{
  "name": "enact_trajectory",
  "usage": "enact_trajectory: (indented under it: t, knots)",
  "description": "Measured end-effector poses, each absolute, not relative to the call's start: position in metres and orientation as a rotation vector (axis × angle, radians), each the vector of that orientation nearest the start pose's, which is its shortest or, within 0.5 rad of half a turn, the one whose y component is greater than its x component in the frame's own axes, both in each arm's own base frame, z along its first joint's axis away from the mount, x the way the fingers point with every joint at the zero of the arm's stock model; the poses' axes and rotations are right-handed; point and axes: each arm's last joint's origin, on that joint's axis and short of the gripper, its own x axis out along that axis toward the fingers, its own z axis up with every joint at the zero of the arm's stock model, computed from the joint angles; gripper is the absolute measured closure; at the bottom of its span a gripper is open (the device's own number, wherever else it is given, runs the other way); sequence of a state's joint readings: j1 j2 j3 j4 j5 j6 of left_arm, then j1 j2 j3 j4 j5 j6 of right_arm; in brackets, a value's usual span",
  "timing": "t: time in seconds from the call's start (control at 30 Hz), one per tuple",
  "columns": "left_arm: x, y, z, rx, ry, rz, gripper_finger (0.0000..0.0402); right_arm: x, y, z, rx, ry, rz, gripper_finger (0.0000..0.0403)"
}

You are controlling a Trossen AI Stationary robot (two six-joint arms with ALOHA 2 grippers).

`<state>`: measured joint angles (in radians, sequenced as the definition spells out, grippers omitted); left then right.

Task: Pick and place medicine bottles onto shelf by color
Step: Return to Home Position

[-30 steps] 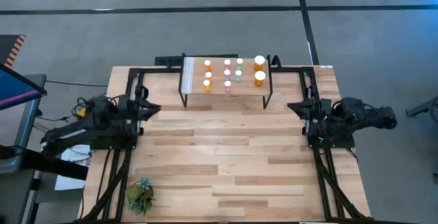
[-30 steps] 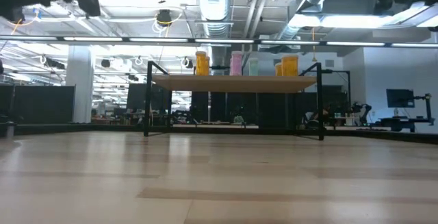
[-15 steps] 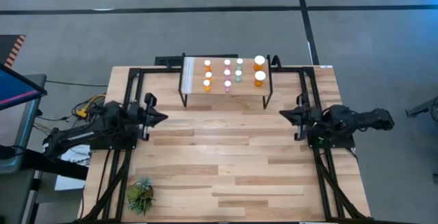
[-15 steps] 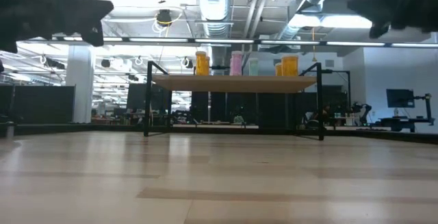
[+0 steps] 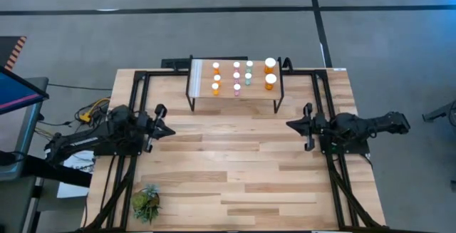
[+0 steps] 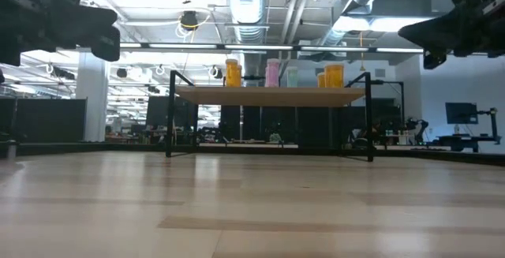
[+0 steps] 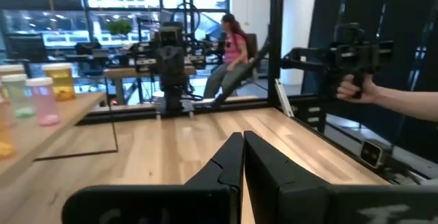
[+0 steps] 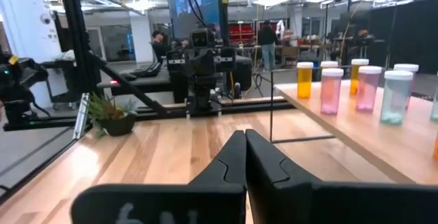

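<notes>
The shelf (image 5: 235,94) stands at the table's far middle on thin black legs. On it stand the medicine bottles: orange ones (image 5: 216,68) at its left, pink (image 5: 236,67) and teal ones (image 5: 249,65) in the middle, two larger orange ones (image 5: 270,65) at its right. In the low view the bottles (image 6: 272,74) stand in a row on the board (image 6: 268,95). My left gripper (image 5: 169,129) is shut and empty at the table's left side, a little nearer the table's near edge than the shelf's near legs. My right gripper (image 5: 291,125) is shut and empty at the right side.
A small green plant (image 5: 146,203) sits at the table's near left corner. Black frame rails (image 5: 135,90) run along both table sides. In the left wrist view a person's hand (image 7: 356,90) holds a device beyond the table, and another person (image 7: 229,49) sits farther off.
Both grippers have moved from the table's side edges inward toward its middle and a little toward the near edge, coming down into the low view's upper corners. The bottles and the shelf have kept still.
</notes>
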<state>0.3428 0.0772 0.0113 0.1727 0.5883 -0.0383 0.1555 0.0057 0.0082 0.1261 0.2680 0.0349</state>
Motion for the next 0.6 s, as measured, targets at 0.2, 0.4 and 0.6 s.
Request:
enact_trajectory:
  t: [0.2, 0.4, 0.6]
  knots:
    - [0.0961, 0.0156, 0.1741, 0.005, -0.06, -0.31, 0.0401, 0.0963, 0.0073, 0.1732, 0.052, -0.081, -0.112, 0.0375]
    - [0.0966, 0.0164, 0.169, -0.035, -0.009, -0.285, 0.0401, 0.0964, 0.0073, 0.1717, 0.049, -0.066, -0.112, 0.0372]
    - [0.0984, 0.0174, 0.1691, -0.097, -0.01, -0.149, 0.0402, 0.0965, 0.0073, 0.1711, 0.048, -0.061, -0.112, 0.0376]
